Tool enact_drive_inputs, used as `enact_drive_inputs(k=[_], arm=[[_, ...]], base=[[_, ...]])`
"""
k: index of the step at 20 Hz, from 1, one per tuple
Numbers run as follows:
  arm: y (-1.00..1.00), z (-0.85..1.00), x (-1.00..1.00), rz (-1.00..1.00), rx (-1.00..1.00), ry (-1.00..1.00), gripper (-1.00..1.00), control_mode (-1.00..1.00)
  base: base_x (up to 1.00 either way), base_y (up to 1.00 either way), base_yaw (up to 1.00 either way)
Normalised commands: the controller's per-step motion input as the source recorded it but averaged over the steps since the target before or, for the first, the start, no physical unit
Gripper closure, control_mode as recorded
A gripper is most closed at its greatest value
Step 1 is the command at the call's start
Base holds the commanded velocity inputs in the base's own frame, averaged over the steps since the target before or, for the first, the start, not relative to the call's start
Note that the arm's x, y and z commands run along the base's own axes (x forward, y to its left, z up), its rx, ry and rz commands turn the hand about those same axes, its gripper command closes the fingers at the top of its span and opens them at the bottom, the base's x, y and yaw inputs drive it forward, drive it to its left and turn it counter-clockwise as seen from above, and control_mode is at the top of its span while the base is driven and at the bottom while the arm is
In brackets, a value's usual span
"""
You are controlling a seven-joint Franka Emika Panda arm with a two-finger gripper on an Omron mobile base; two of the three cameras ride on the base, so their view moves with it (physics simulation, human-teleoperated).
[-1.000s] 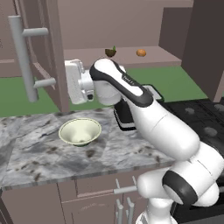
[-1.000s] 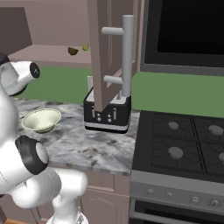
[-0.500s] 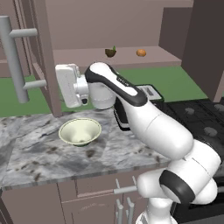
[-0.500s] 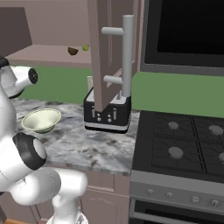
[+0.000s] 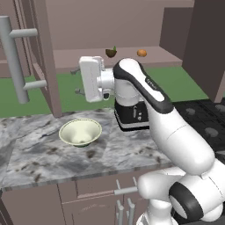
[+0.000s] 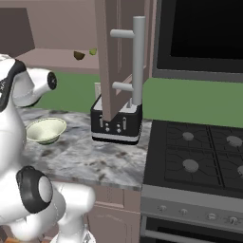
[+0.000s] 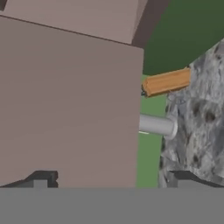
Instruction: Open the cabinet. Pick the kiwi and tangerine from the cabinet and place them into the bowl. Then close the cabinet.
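Both doors of the cabinet stand open: the left door with its long silver handle, and the right door. On the cabinet's shelf lie the dark brown kiwi and the orange tangerine; the kiwi is also in the right base view. The pale bowl sits on the marble counter. My gripper hangs above the bowl, pointing left at the left door, open and holding nothing. In the hand view the gripper faces the door panel.
A black toaster stands on the counter under the right door. A stove lies to the right, below a dark microwave. A small green object rests near the kiwi. A wooden piece lies on the counter beyond the door.
The left door has swung wider to the left. My hand followed it leftward, then drew back to the right, away from the handle. The jaws stayed open.
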Motion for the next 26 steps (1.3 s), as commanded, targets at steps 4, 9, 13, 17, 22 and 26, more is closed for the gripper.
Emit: enact_drive_inputs(k=[4,9,13,17,22,26], arm=[[-0.62,0.2,-0.16,-0.01,-0.17,0.0,-1.0,-1.0],[-0.52,0.07,-0.3,-0.01,-0.34,-0.01,-1.0,-1.0],[-0.64,0.0,-0.21,-0.05,-0.35,0.0,-1.0,-1.0],[-0.67,0.0,-0.18,-0.05,-0.33,0.0,-1.0,-1.0],[-0.49,-0.04,-0.12,-0.12,-0.37,-0.11,-1.0,-1.0],[-0.39,-0.09,-0.01,-0.12,-0.35,-0.25,-1.0,-1.0]], base=[[0.0,0.0,0.0],[0.0,0.0,0.0],[0.0,0.0,0.0],[0.0,0.0,0.0],[0.0,0.0,0.0],[0.0,0.0,0.0]])
